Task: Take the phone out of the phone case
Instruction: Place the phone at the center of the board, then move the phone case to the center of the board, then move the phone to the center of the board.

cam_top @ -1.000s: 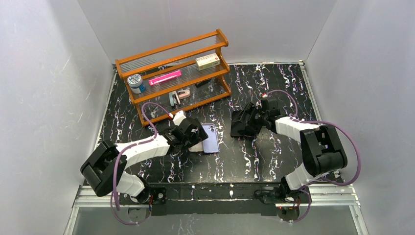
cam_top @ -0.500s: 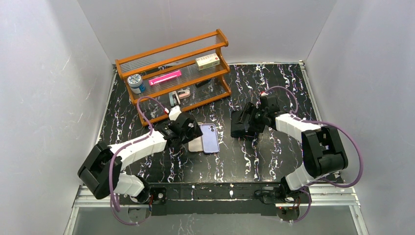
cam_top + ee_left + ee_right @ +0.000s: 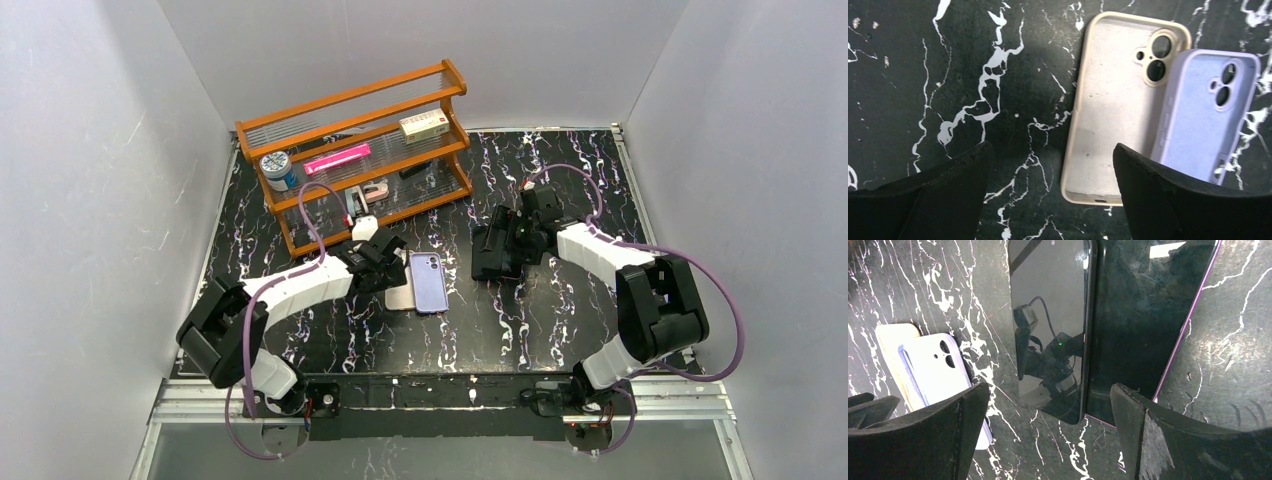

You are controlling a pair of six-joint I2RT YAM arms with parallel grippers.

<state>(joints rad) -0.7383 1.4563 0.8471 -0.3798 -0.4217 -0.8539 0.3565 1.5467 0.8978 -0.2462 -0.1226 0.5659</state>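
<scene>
A black phone (image 3: pixel 1050 325) lies screen up, its right edge against a dark flat slab with a magenta rim (image 3: pixel 1143 315). Together they show as a dark patch in the top view (image 3: pixel 488 258). My right gripper (image 3: pixel 1048 440) is open above their near ends and holds nothing; it also shows in the top view (image 3: pixel 508 243). An empty cream case (image 3: pixel 1118 110) lies on the table with a lilac case (image 3: pixel 1203 115) overlapping its right side. My left gripper (image 3: pixel 1050 200) is open above the cream case's bottom end, empty; it also shows in the top view (image 3: pixel 392 275).
A wooden rack (image 3: pixel 355 150) stands at the back left with a tin, a pink item, a box and small tools on its shelves. White walls close in the black marbled table (image 3: pixel 560 170) on three sides.
My left gripper has moved left off the cream case, which shows more. My right gripper has lifted slightly toward the back above the black phone.
</scene>
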